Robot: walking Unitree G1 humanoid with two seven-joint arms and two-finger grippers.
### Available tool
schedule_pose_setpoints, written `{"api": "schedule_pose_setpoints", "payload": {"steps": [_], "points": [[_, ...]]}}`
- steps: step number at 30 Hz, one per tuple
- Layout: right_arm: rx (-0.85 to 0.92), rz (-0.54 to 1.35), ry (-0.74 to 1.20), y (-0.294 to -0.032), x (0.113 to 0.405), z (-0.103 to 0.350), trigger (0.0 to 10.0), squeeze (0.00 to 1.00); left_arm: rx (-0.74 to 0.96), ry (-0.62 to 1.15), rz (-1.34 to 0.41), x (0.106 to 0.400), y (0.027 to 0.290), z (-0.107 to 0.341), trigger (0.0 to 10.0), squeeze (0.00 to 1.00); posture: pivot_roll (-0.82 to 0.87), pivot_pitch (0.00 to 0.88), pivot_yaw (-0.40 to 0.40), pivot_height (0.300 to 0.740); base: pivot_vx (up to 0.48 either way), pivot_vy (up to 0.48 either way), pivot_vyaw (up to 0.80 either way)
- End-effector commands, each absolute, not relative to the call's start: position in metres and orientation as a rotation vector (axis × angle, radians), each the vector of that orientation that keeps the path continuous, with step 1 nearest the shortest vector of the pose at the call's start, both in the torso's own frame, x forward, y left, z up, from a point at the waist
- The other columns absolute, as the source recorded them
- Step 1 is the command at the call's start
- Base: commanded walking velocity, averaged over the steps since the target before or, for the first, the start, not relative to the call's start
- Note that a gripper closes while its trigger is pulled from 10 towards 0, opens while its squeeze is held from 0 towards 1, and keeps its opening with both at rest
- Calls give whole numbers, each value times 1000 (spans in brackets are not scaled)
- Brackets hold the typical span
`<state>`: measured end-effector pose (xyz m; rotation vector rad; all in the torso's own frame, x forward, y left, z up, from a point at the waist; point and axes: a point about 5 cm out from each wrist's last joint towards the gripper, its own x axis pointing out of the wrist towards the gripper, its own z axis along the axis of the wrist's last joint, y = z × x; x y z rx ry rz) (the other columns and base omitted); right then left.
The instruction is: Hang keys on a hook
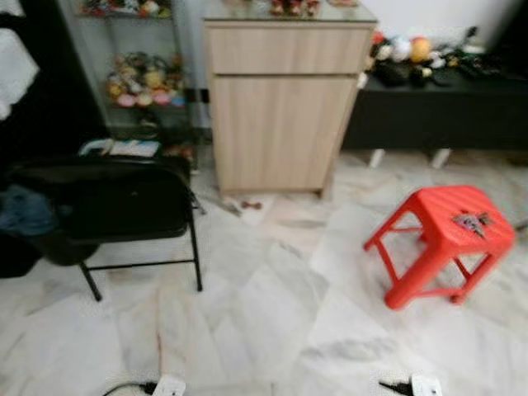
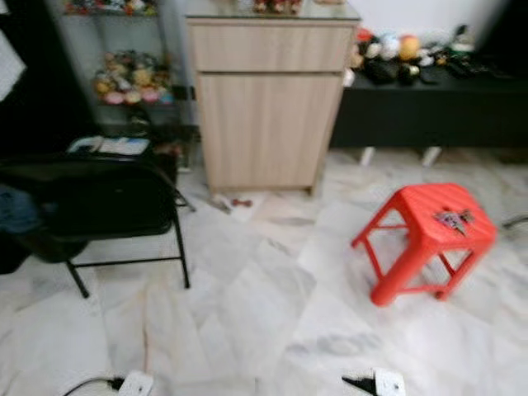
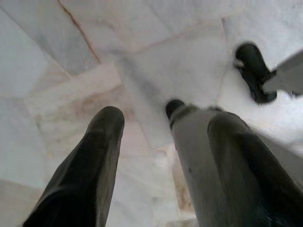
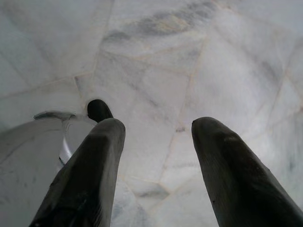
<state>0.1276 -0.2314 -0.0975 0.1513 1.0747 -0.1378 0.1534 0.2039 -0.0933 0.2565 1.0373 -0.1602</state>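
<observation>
A bunch of keys (image 1: 473, 222) lies on top of a red plastic stool (image 1: 429, 247) standing on the marble floor at the right. The same keys (image 2: 454, 219) show on the stool (image 2: 412, 239) in the right eye view. My left gripper (image 3: 163, 125) hangs open over bare marble floor, with one of my legs beside it. My right gripper (image 4: 158, 130) is open too, pointing down at the floor, nothing between its fingers.
A black folding chair (image 1: 115, 206) stands at the left. A wooden cabinet (image 1: 280, 107) is straight ahead, glass shelves with toys (image 1: 140, 82) to its left, and a low black bench with clutter (image 1: 437, 91) to its right. My wrist cameras show at the bottom.
</observation>
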Motion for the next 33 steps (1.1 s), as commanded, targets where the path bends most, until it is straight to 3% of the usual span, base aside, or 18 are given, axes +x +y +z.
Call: {"api": "schedule_pose_setpoints", "payload": {"steps": [1, 33], "points": [[155, -137, 1048, -232, 132, -95, 10000, 0, 254, 1075, -161, 143, 205, -97, 10000, 0, -45, 65, -39, 740, 0, 0, 0], [148, -150, 1038, -234, 132, -95, 10000, 0, 241, 1081, -172, 141, 203, -98, 10000, 0, -47, 69, -41, 740, 0, -262, 0]]}}
